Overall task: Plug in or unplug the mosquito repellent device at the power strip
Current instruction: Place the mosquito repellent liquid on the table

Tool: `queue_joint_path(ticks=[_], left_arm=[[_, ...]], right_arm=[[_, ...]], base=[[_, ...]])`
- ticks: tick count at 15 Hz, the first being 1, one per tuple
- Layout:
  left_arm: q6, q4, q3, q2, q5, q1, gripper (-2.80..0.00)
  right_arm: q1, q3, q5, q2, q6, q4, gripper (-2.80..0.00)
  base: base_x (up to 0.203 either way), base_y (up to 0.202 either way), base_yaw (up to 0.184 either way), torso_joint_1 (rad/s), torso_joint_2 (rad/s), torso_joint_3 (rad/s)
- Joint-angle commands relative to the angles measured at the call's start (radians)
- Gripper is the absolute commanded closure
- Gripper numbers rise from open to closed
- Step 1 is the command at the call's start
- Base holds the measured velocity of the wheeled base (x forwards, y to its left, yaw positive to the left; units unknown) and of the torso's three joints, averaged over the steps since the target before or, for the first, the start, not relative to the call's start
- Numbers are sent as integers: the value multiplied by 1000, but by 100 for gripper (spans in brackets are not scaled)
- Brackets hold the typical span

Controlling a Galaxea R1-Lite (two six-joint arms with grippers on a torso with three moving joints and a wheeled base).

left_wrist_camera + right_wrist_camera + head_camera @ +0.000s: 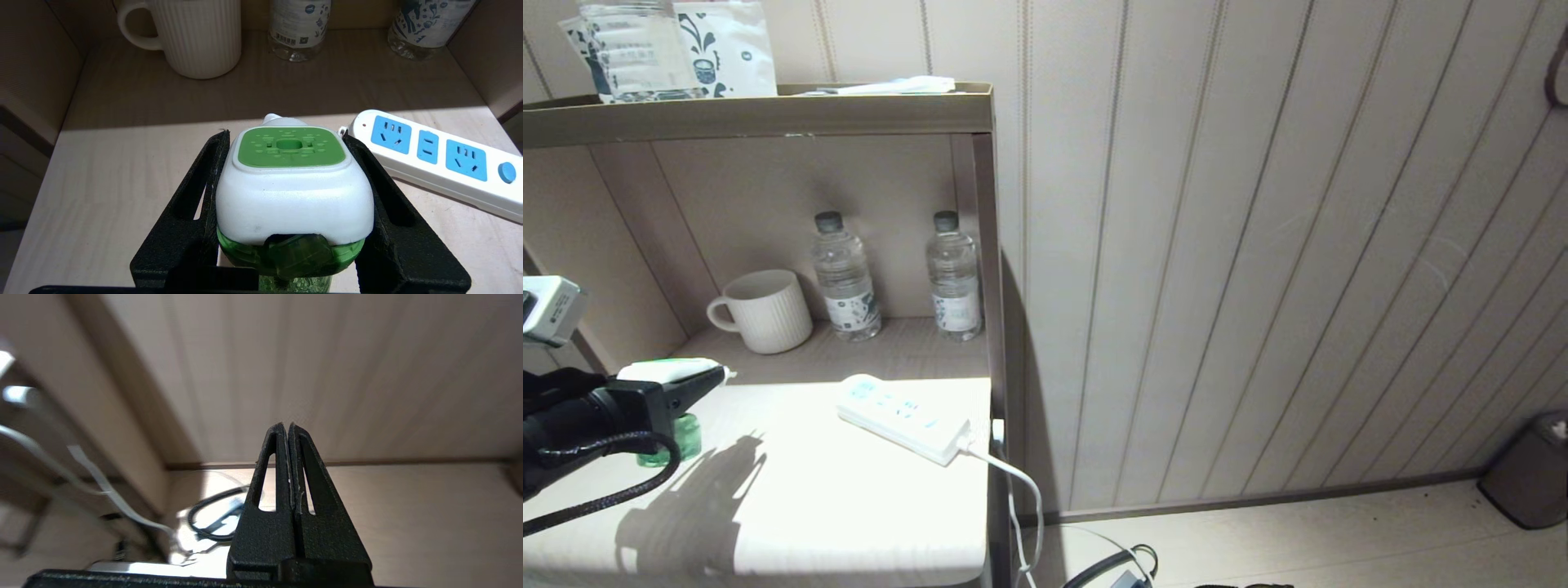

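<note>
Currently the left end effector (292,196) clamps the mosquito repellent device (292,192), upright at the bench's (849,490) left; next, carry it right to the power strip (445,159). Right end effector (289,433) idles, pressed together.

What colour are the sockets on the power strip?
Blue sockets on a white power strip, clearest in the left wrist view.
</note>
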Motion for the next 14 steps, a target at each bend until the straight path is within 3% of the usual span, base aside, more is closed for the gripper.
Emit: queue_joint_path(ticks=[1,5,8,10,12,14], left_arm=[[1,-3,0,-16,-2,0,0],[1,-3,26,-33,-2,-1,0],[-2,-3,43,-22,-5,-1,0],[-3,-7,40,-14,-10,-1,0],[-2,-19,46,-6,-29,-1,0],[-2,-42,54,1,-31,-1,0]], right_arm=[[-93,57,-8,-225,-26,43,0],[-313,243,-1,-469,-129,123,0],[-331,381,28,-646,-165,126,0],[-334,464,125,-679,-151,60,0],[-334,506,331,-679,-131,-17,0],[-334,519,335,-680,-112,-37,0]], base=[[0,0,0,0,0,0],[0,0,0,0,0,0],[0,0,0,0,0,0],[0,0,0,0,0,0],[0,0,0,0,0,0],[0,0,0,0,0,0]])
